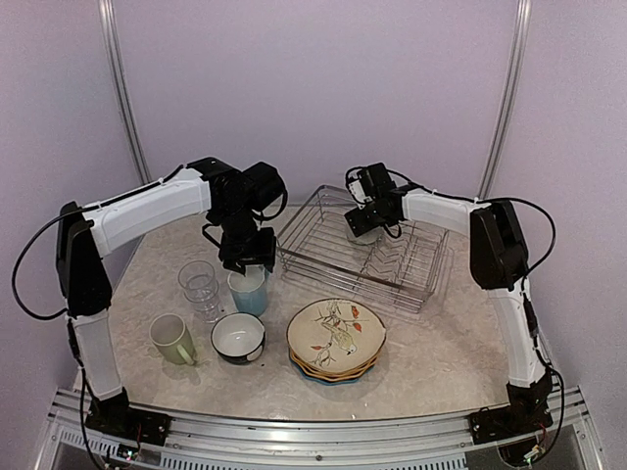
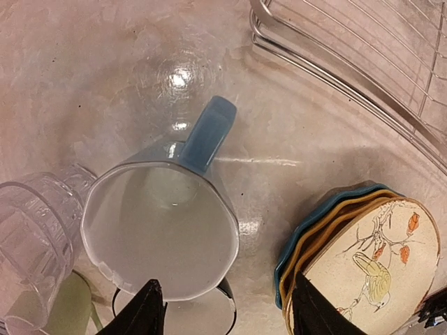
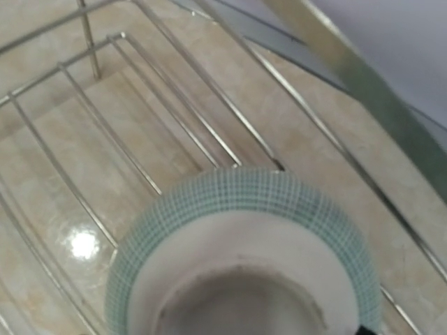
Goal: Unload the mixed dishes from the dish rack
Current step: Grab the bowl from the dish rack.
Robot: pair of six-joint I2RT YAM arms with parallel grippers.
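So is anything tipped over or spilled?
Nothing is spilled or broken. One bowl lies alone in the dish rack, and it seems to be bottom up. Everything else stands tidy on the table.

The silver wire dish rack [image 1: 323,274] sat toward the back right with one bowl [image 1: 361,225] near its middle, fine green-check band round the outside. The rest was out in front of it. The light blue mug [image 1: 249,291] stood upright just off the rack's left end, two clear glasses [image 1: 200,287] right beside it. The pale green mug [image 1: 172,338] and a dark bowl [image 1: 238,338] with a white inside sat nearer the front. The plates [image 1: 336,338] were stacked, bird-print on top, then yellow-orange, blue at the bottom.
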